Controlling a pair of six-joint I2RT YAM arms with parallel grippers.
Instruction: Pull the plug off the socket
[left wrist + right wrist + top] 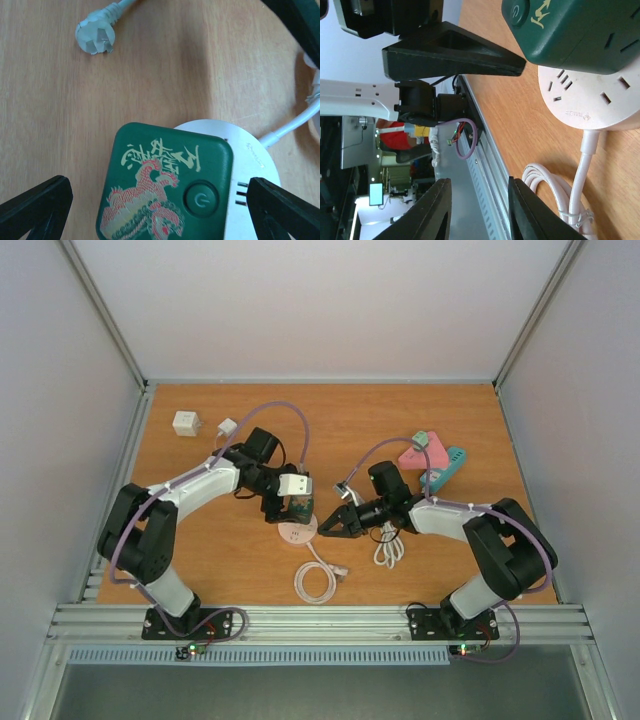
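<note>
Left hand [158, 183] gapes around green plug [580, 30] on white socket [590, 95]; right hand [479, 192] open, empty

Power symbol [200, 198] on green plug [159, 165]

Matt green plastic plug [165, 185], smooth white plastic socket [250, 165], wood-grain table [175, 65]
</note>
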